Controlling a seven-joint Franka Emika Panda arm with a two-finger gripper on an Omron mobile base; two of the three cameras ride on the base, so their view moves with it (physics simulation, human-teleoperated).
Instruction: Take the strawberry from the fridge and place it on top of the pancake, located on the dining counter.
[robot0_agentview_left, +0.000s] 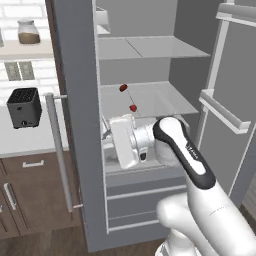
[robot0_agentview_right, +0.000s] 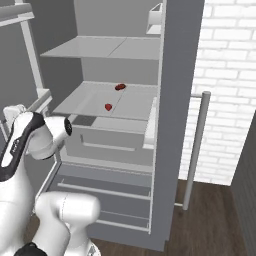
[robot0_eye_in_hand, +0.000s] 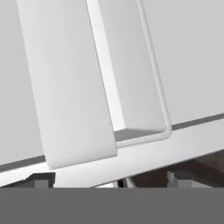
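The strawberry lies on the fridge shelf, well away from the empty, wide-apart gripper.

Flat, even rendered light; soft, low-resolution edges.

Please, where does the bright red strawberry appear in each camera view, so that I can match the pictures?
Left base view: the strawberry lies just above centre, on the front of the fridge's middle shelf.
Right base view: the strawberry lies left of centre, on that shelf.
Hand view: not in it.
Shared landmark: the darker maroon fruit, behind it on the shelf.
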